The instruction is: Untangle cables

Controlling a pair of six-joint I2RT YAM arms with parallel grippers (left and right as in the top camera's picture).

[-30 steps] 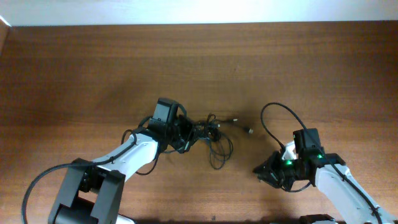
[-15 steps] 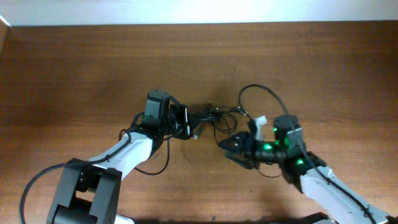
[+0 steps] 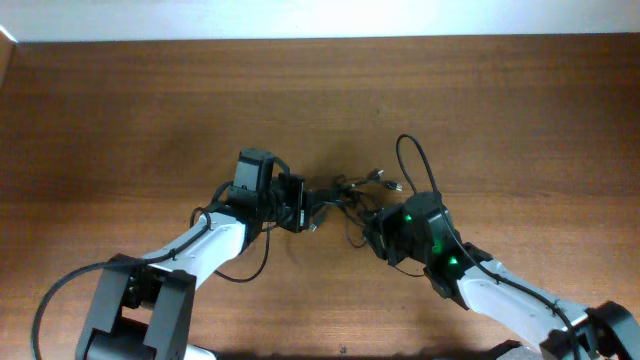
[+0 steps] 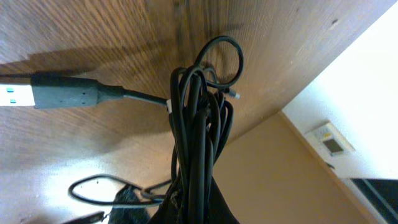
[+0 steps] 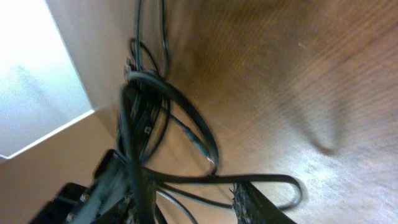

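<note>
Thin, glossy black cables [image 3: 343, 192] hung bunched in loose loops above a grainy wooden table [image 3: 150, 110], left gripper [image 3: 300, 205] pinched the bundle, right gripper [image 3: 372, 230] just beside it, its grip impossible to tell.

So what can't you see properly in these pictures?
How many cables: tiny overhead, one tight bunch in both wrist views.
Left tool open or shut: the bunch covers its fingers in the left wrist view.
Right tool open or shut: the right wrist view is blurred.
Silver plug: cut off by the left wrist view's left edge.
</note>
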